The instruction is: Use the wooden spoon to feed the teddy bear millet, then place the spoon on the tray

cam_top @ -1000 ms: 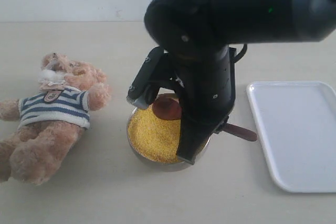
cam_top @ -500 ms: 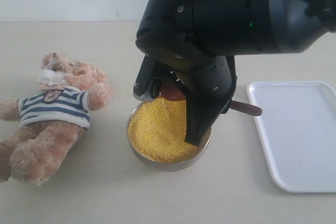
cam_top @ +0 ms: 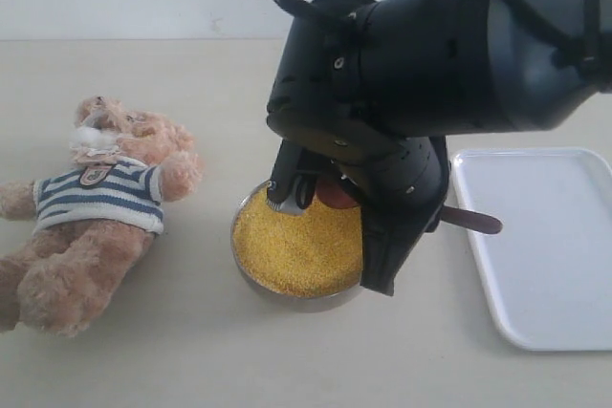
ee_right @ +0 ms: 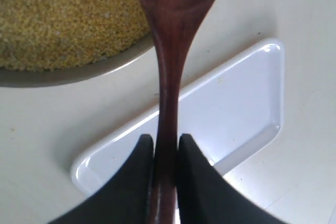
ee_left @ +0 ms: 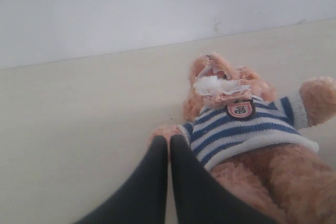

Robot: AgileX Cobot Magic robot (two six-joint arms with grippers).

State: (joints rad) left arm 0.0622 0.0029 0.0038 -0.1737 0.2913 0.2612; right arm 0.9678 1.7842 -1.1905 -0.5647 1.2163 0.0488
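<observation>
The wooden spoon (cam_top: 473,222) has its scoop end over the back edge of the metal bowl (cam_top: 296,299). Its handle sticks out to the bowl's right. R gripper (ee_right: 165,142) squeezes the handle btwn its 2 fingers. Millet (cam_top: 292,246) fills the bowl. The tray (cam_top: 535,236) sits to the bowl's right, near but not touching. The teddy bear (cam_top: 96,207) lies on its back to the bowl's left, apart. L gripper (ee_left: 169,142) is pinched together w/ nothing in it.

The teddy bear (cam_top: 96,207) lies supine left of the millet (cam_top: 292,250), the wooden spoon (ee_right: 170,66) held above it, the white tray (cam_top: 545,246) to the right.
</observation>
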